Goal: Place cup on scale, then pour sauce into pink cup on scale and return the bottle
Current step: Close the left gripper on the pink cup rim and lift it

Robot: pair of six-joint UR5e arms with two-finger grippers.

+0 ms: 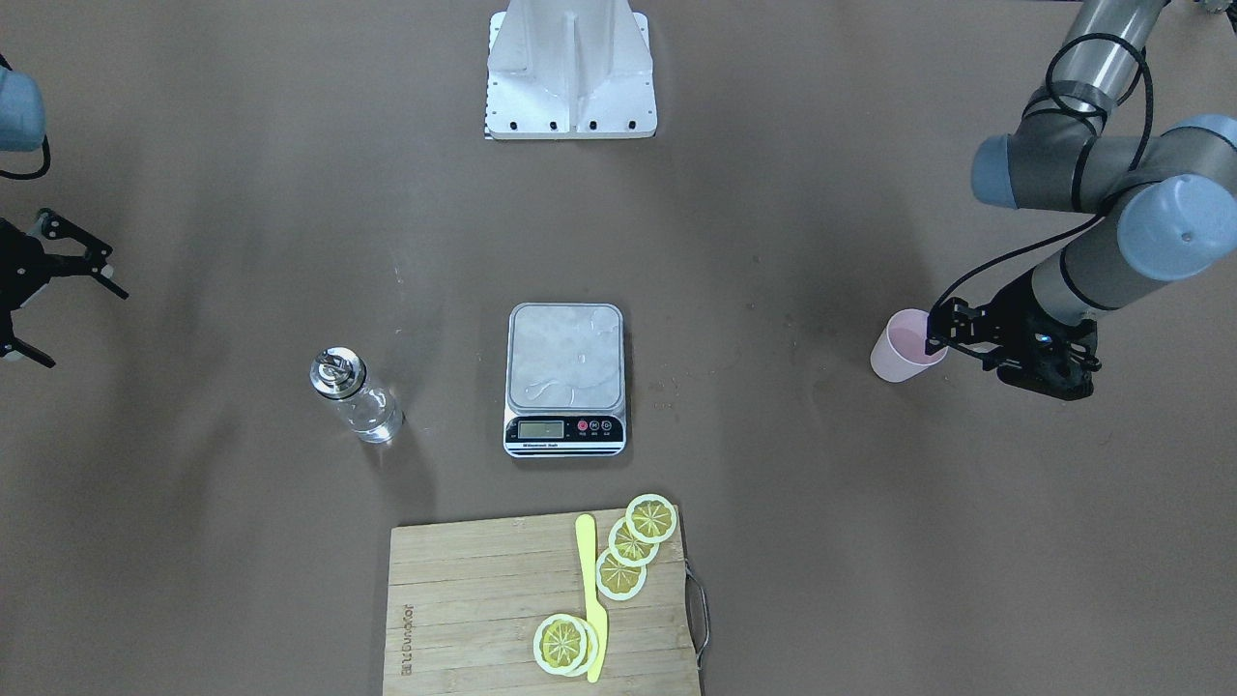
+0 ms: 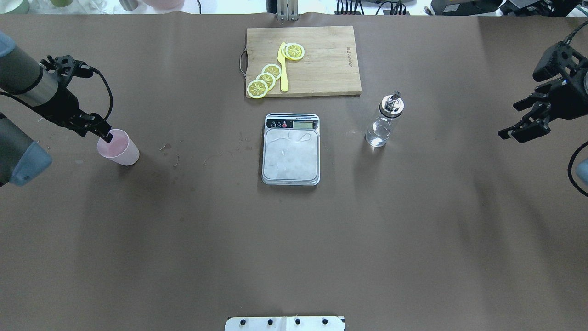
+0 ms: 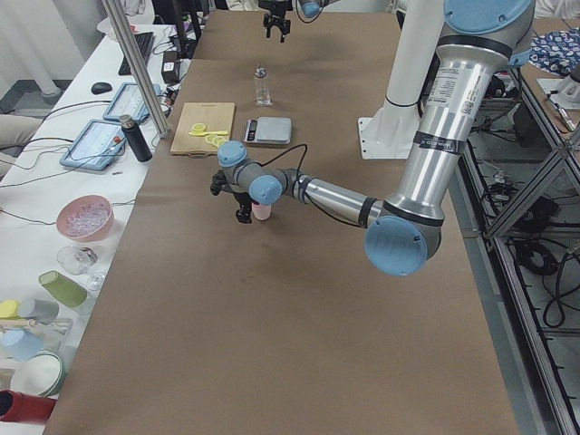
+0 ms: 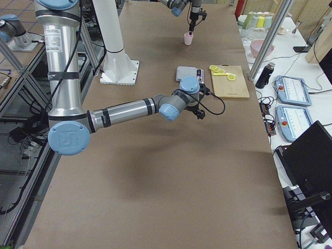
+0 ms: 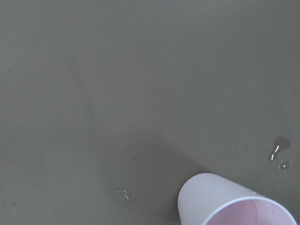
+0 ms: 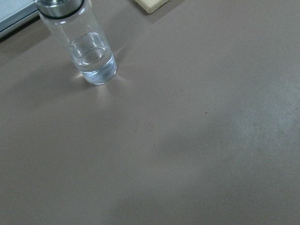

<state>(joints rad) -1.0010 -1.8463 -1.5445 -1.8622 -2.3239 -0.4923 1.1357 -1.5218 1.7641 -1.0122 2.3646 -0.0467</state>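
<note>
The pale pink cup (image 1: 899,353) (image 2: 120,148) stands upright on the brown table, far out on my left side. My left gripper (image 1: 935,333) (image 2: 106,134) is at the cup's rim, and its fingers look open. In the left wrist view the cup (image 5: 229,204) sits at the bottom right. The steel scale (image 1: 565,367) (image 2: 291,154) lies at the table's middle with nothing on its platform. The glass bottle (image 1: 353,396) (image 2: 385,120) (image 6: 86,42) with a metal pourer stands to the scale's right, holding a little clear sauce. Far to the bottle's right, my right gripper (image 1: 85,327) (image 2: 507,122) hangs open and holds nothing.
A bamboo cutting board (image 1: 483,599) (image 2: 321,69) with lemon slices and a yellow knife lies beyond the scale. The robot's white base (image 1: 570,72) is on the near side. Small droplets (image 5: 276,150) mark the table near the cup.
</note>
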